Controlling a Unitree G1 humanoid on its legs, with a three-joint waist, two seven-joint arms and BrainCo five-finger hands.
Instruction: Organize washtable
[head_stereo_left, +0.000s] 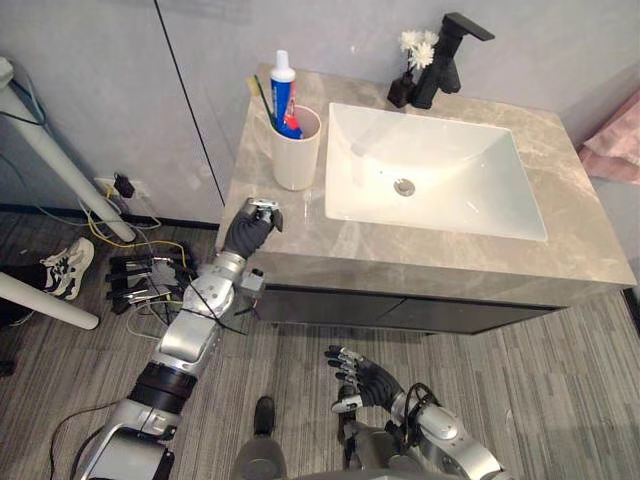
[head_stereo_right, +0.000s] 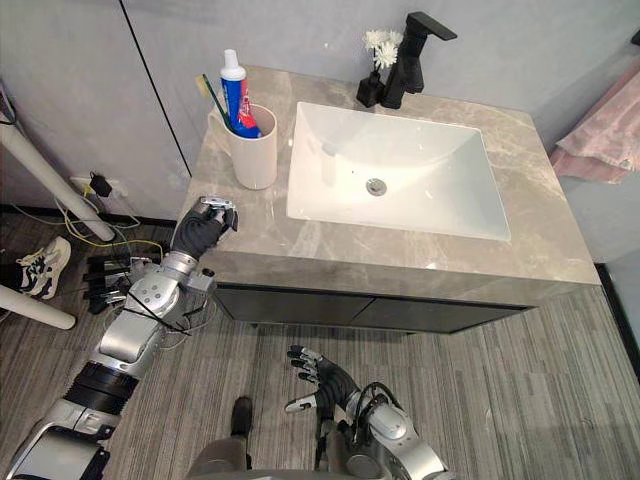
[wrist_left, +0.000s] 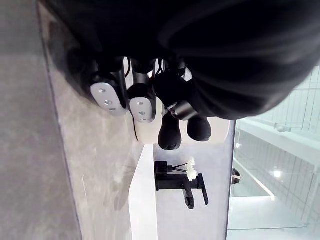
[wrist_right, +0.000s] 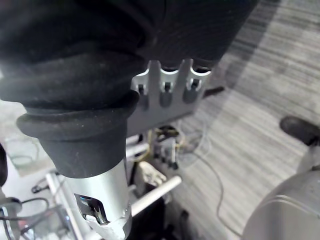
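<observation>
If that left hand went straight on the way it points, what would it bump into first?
Most likely the cream cup holding the toothpaste tube and toothbrush. It stands on the countertop just beyond the left hand, though depth is hard to judge.

The left arm stretches up from the lower left of the frame, and the left hand (head_stereo_left: 250, 230) sits left of centre with its fingers curled inward. The right hand (head_stereo_left: 362, 378) hangs at bottom centre, fingers loosely spread.

Beige cup (head_stereo_left: 296, 152) holding toothpaste (head_stereo_left: 284, 88) and toothbrush (head_stereo_left: 263, 97) stands beside sink (head_stereo_left: 450, 172)
</observation>
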